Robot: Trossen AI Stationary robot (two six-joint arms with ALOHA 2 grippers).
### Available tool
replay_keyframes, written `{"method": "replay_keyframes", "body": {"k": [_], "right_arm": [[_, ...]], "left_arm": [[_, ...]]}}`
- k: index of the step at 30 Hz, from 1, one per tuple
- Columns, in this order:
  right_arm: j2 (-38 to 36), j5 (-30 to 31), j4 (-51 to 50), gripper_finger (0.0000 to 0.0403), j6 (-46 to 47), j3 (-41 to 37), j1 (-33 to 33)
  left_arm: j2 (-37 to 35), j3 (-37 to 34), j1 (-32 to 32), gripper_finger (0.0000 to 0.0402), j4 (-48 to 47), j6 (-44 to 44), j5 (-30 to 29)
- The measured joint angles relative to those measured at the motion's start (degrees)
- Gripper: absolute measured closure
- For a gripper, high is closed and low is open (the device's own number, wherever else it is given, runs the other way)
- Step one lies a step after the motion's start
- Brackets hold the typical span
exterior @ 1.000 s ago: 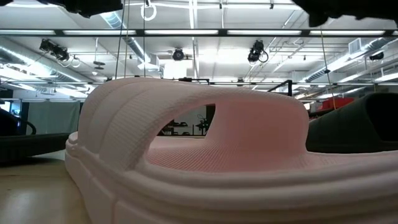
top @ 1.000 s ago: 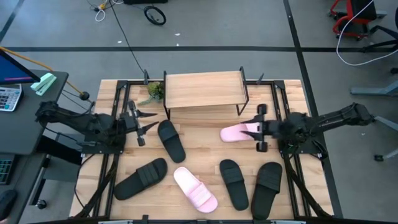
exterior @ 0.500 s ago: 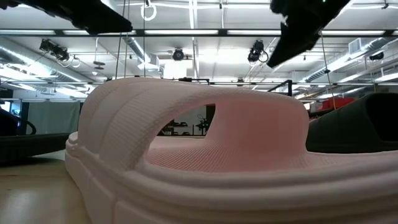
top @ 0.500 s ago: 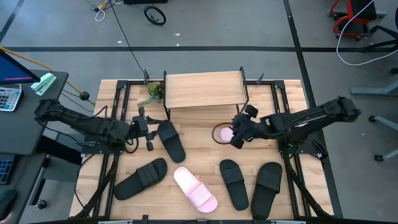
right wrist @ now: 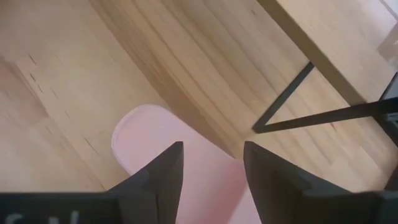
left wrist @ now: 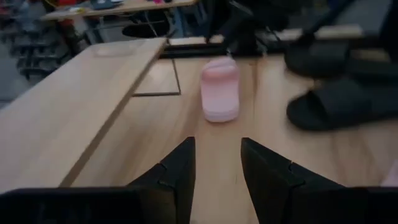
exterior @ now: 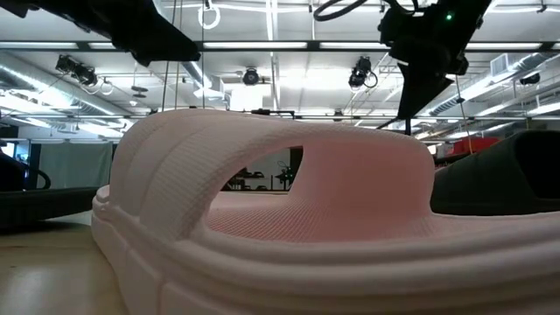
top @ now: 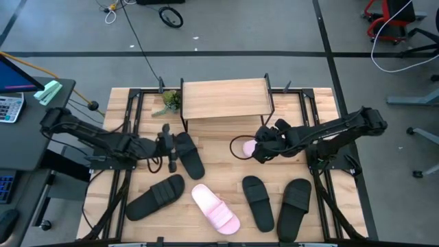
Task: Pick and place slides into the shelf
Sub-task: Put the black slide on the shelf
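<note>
Pink slide (top: 245,146) below shelf (top: 224,99): pick step. Right gripper (top: 264,145) over it, jaws spread, grasping nothing; next, lower and clamp. Left gripper (top: 169,145) unclenched beside black slide (top: 188,155).

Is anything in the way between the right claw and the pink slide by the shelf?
Nothing visible. The right claw hangs open right over the pink slide, which lies just in front of the shelf, with only bare table between them.

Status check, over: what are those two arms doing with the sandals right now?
Right gripper open over pink slide by shelf. Left gripper open beside black slide. Nothing held, nothing blocking.
</note>
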Motion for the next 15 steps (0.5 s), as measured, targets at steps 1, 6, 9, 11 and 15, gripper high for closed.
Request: {"method": "replay_keyframes", "body": {"k": [1, 6, 9, 11, 15], "right_arm": [[-0.1, 0.0, 0.2, 0.0229, 0.2, 0.0, 0.0], [-0.1, 0.0, 1.5, 0.0231, 0.2, 0.0, 0.0], [-0.1, 0.0, 2.2, 0.0232, 0.1, 0.0, 0.0], [-0.1, 0.0, 2.8, 0.0233, 0.1, 0.0, 0.0], [-0.1, 0.0, 3.7, 0.0233, 0.1, 0.0, 0.0]], "left_arm": [[0.8, 0.4, 0.0, 0.0268, -1.2, 0.6, 0.2], [5.5, 1.3, 0.3, 0.0263, -4.1, -5.5, 0.0], [9.5, 1.2, 0.5, 0.026, -9.0, -9.4, 0.0], [12.9, 1.2, 0.6, 0.026, -11.8, -10.5, 0.0], [19.1, 1.2, 0.6, 0.0267, -12.0, -11.8, -2.7]]}}
